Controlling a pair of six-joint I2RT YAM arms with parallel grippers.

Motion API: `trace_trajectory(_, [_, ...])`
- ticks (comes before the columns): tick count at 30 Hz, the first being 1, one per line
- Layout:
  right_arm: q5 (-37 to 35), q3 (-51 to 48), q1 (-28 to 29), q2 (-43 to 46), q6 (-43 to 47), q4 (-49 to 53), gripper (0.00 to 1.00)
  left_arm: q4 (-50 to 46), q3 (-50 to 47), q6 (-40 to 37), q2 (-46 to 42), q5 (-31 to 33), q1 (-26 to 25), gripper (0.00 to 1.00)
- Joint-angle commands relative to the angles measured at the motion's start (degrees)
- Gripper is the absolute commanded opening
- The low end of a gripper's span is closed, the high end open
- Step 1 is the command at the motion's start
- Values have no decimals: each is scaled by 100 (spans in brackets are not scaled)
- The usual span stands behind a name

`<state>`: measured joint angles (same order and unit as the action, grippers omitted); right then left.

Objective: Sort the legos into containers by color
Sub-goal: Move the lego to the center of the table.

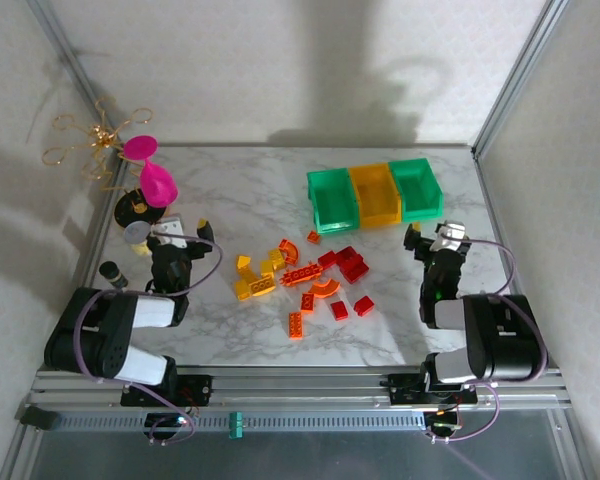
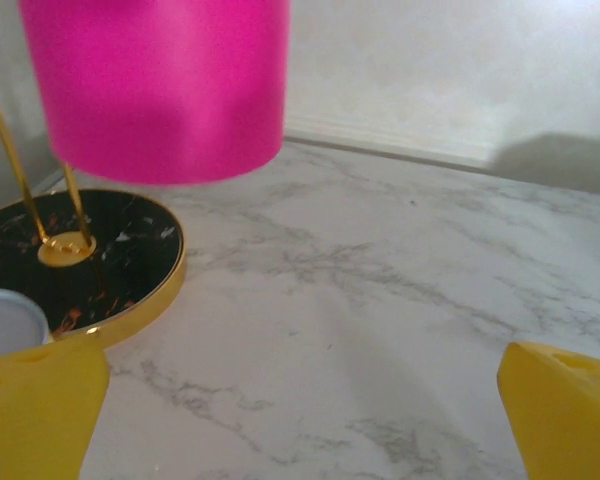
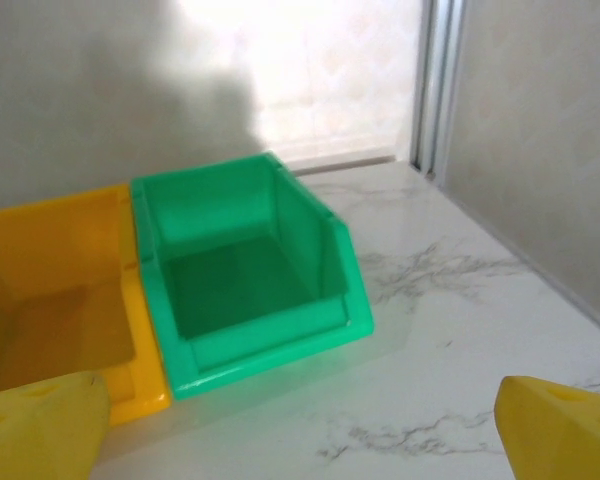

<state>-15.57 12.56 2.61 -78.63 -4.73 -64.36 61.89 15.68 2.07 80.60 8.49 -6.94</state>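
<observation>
The legos (image 1: pixel 302 278) lie loose in the middle of the marble-patterned counter (image 1: pixel 240 190). Yellow ones sit toward the left, orange in the middle and red to the right, with one orange piece apart near the bins. They look like hard, glossy moulded plastic: light, stiff and likely to skid on the smooth top if nudged. Opposite flat side walls should give the surest pinch on the studded rectangular bricks. The arched ones are probably best taken across their flat faces. Several touch, so the outlying pieces look easiest.

To either side, the left end effector (image 1: pixel 185 236) and right end effector (image 1: pixel 432 238) hang empty, yellow fingers spread wide. Beyond stand the containers (image 1: pixel 375 193), green, yellow, green, joined in a row, thin-walled and open-topped with sloped fronts. At the far left, pink cups (image 1: pixel 152 168) sit on a gold-wire stand.
</observation>
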Motion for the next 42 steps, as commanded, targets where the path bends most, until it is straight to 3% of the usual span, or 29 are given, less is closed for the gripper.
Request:
trace_trajectory(1, [-553,454,-29,534,-354,1027,99,-966,332,14,-509,205,-112,99])
trace_trajectory(7, [-692,958,-28,1216,-1024,2470,99,-2151,588,558,-1296,127,-126,99])
trace_trajectory(12, [-410,1412,-24,1672,-2073,3878,99,-2703,531,1743,-2272,-94,-117,99])
trace_trajectory(17, [133,1661,-26,1919,-2520,4828,99,-3956,705,3621,-2923,921,-37,100])
trace_trajectory(20, [680,1827,-21,1962,-2556,5299,99,-4138,792,3386,-3045,-19,53,99])
trace_trajectory(24, [959,2124,55,1955,-2551,6015,99,-4676,953,3532,-3032,-576,-95,99])
trace_trajectory(34, [1110,2946,1082,1390,-2120,7760,99,-6094,1532,3605,-2629,168,-1984,99])
trace_trajectory(42, [787,3261,2104,753,-2107,8669,99,-5745,1735,3767,-2070,-193,-3218,99])
